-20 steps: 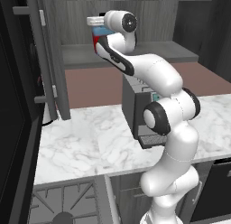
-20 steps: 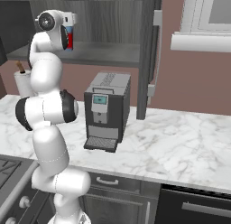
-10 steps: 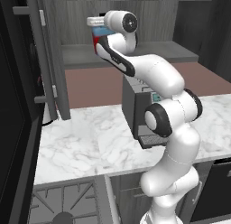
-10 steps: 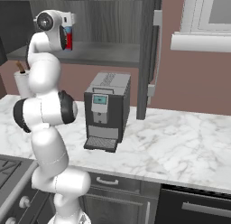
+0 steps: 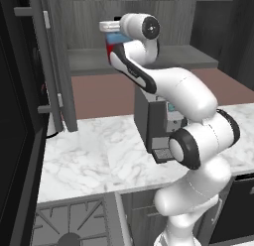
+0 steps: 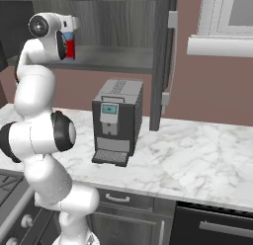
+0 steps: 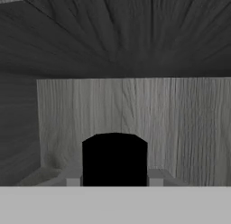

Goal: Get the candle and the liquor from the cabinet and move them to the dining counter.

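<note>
My gripper [image 5: 112, 37] is raised inside the open cabinet [image 5: 163, 56], just above its shelf, and is shut on the liquor [image 5: 115, 42], a small bottle with a red body and a blue band. The right base view shows the same bottle [image 6: 70, 46] in the gripper [image 6: 69, 37] beside the white wrist. In the hand view the bottle's black cap [image 7: 114, 159] stands between the two finger tips, against the cabinet's grey wood-grain back wall [image 7: 180, 123]. The candle and the dining counter are out of view.
A cabinet door [image 5: 52, 66] stands open to the left with a silver bar handle; the other door [image 6: 162, 56] hangs on the right. A dark coffee machine [image 6: 117, 121] sits on the marble worktop [image 6: 197, 155] below. A stove [image 5: 69, 225] lies at the lower left.
</note>
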Robot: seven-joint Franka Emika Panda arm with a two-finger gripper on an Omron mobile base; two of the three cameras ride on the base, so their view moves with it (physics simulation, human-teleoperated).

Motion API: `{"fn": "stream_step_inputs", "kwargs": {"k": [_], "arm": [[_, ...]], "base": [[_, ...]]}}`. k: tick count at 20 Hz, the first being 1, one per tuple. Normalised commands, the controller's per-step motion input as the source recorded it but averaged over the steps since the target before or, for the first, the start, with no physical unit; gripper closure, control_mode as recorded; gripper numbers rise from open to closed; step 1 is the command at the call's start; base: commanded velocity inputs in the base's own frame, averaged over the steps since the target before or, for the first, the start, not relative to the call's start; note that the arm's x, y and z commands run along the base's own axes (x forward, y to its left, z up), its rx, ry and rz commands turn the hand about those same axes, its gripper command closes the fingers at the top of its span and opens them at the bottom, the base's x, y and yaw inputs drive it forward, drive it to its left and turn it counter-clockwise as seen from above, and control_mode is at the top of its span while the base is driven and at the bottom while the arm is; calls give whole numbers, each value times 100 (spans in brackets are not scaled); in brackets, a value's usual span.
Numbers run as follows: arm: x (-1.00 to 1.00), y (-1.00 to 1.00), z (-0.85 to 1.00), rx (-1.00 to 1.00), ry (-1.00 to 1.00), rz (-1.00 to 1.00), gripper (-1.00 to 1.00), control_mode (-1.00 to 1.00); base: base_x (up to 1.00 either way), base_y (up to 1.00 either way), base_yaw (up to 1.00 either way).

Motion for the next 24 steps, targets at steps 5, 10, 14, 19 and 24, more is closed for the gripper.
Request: {"fn": "stream_step_inputs", "kwargs": {"k": [5, 10, 14, 19, 24], "arm": [[-71, -48, 0, 0, 0, 0, 100, -100], [-74, -74, 0, 0, 0, 0, 100, -100], [-70, -74, 0, 0, 0, 0, 100, -100], [-74, -61, 0, 0, 6, 0, 100, -100], [-87, -43, 0, 0, 13, -1, 100, -100]], "base": [[0, 0, 0], [0, 0, 0], [0, 0, 0], [0, 0, 0], [0, 0, 0]]}}
